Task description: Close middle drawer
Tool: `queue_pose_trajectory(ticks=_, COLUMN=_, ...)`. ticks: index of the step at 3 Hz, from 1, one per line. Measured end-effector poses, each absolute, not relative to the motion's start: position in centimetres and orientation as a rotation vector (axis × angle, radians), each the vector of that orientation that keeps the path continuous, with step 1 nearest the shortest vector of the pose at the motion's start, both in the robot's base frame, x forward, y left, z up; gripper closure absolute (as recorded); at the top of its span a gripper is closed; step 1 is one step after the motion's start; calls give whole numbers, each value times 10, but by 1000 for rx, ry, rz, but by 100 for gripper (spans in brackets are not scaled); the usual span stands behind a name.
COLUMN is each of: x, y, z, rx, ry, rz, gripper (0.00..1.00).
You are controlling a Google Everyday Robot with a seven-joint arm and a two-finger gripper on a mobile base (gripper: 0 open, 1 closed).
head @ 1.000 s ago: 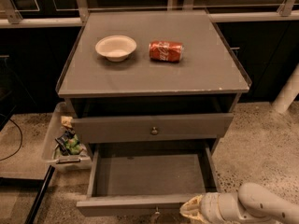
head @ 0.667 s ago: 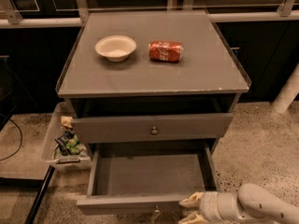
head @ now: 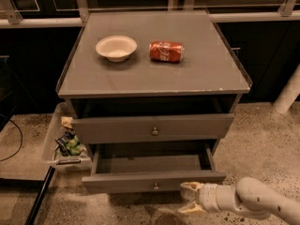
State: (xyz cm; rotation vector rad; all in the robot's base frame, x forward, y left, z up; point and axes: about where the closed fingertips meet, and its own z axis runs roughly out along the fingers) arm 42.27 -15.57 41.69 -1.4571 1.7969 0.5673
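The grey cabinet fills the centre of the view, and the middle drawer sits at about 6 o'clock from its centre, pulled partway out so that its bare grey floor shows from above. Its flat front faces the camera with a small round knob at the middle. Above it, the top drawer stands a little proud of the carcass, with its own knob and a dark recess between it and the tabletop. The gripper is low in the view at about 5 o'clock, just below and to the right of the middle drawer's front, toward the front's right end. Its two pale fingers are spread apart with nothing between them. The upper one lies right at the lower edge of the drawer front, though whether it touches cannot be told. The white arm runs off from it toward 4 o'clock, over the speckled floor. On the tabletop, a white bowl sits upright at about 11 o'clock. A red soda can lies on its side just beside it, at about 12 o'clock. At 9 o'clock from the open drawer, a clear bin on the floor holds mixed small items. A white post leans at 3 o'clock.
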Motion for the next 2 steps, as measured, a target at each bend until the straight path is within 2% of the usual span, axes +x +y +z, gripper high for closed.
queue_pose_trajectory(ticks=2, x=506, y=-165, z=416, rx=-1511, ry=1782, rz=473, gripper=84)
